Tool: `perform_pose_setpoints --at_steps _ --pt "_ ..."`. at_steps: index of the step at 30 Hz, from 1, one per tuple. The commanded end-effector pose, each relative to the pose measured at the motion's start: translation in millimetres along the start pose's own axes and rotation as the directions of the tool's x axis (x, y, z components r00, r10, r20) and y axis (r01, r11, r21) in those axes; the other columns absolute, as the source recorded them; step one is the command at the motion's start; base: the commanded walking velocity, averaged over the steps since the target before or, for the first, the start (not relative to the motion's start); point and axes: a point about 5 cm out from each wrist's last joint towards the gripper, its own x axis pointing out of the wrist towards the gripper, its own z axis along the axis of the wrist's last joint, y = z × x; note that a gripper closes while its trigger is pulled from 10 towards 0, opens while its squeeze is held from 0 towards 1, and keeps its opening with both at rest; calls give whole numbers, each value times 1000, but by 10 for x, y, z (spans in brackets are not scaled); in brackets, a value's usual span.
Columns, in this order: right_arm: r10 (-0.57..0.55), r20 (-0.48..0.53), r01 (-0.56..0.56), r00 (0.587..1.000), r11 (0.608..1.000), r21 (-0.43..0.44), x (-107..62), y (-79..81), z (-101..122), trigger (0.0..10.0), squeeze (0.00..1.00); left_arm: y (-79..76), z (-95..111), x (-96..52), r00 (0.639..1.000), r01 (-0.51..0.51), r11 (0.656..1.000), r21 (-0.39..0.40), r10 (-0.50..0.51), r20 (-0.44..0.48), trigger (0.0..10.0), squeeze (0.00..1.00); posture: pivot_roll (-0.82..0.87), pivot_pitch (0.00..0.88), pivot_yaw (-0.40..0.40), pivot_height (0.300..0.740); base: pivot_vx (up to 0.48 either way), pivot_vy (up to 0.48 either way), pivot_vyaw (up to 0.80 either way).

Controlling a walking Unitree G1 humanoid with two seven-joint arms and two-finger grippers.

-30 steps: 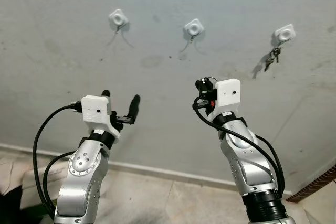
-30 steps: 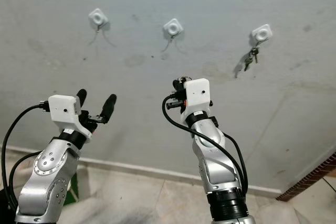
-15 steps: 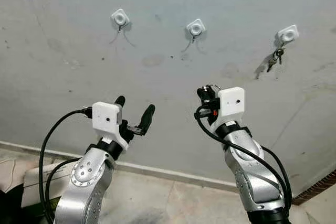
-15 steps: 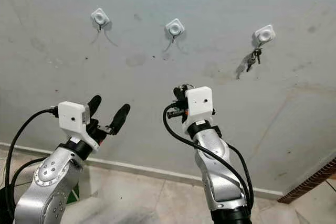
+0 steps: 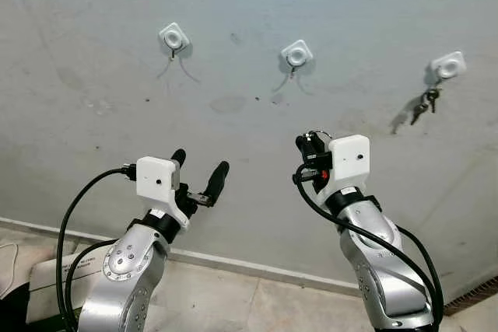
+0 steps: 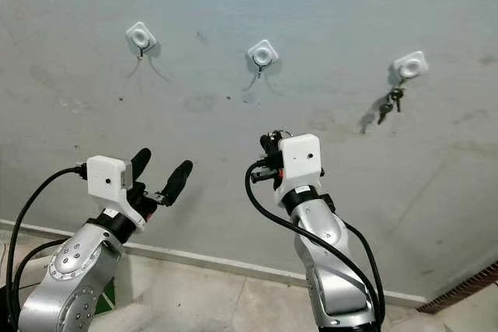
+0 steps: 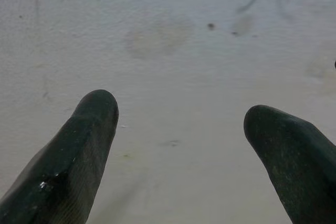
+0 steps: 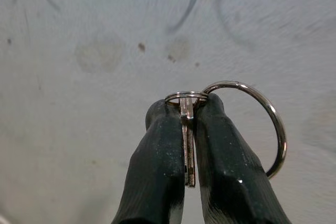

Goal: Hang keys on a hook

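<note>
Grey wall (image 5: 93,114), right end effector (image 8: 186,129) still clamped on key (image 8: 187,145), left end effector (image 5: 198,172) still spread, empty.

arms: silver | wrist boxes: white | cables: black | fingers (image 7: 79,150): black

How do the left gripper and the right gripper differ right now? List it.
Fingers: the left gripper has its black fingers spread wide; the right gripper has them pressed together.
Load: the left gripper holds nothing; the right gripper pinches a key whose ring loops out to one side.
Place: the left gripper is raised below the left hook, the right gripper below the middle hook.
Both point level at the grey wall.
</note>
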Motion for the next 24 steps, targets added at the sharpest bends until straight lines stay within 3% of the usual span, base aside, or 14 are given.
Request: perform_pose_setpoints --at_steps 1,3,4,6,7,11,24 --pt "-1 14 1 1000 1000 1 -53 -24 66 10000 0 -7 30 -20 1000 6 1000 5 -6 3 10000 0 69 20 -13 740 382 0 0" --pt "1 10 -1 1000 1000 1 -79 -35 65 10000 0 -6 29 -22 1000 6 1000 5 -6 1 10000 0 69 20 -13 740 382 0 0" --pt "7 7 -7 1000 1000 -8 -122 -47 74 10000 204 -6 25 -27 1000 6 1000 5 -6 -2 10000 0 71 22 -12 740 382 0 0" --pt "15 5 -15 1000 1000 -17 -182 -59 87 10000 165 -7 19 -39 1000 7 1000 5 -7 -7 10000 0 68 24 -9 740 382 0 0" --pt "20 2 -20 1000 1000 -23 -226 -65 100 10000 4 -8 15 -48 1000 8 1000 5 -8 -11 10000 0 68 24 -9 740 379 0 0" --pt "24 -7 -24 1000 999 -35 -312 -72 117 10000 0 -7 11 -59 1000 7 1000 10 -6 -21 10000 0 66 25 -6 740 352 0 0" --pt "6 -11 -7 1000 1000 -30 -310 -77 159 10000 0 6 5 -66 999 3 1000 28 -1 -38 10000 0 76 17 -5 740 0 0 0"
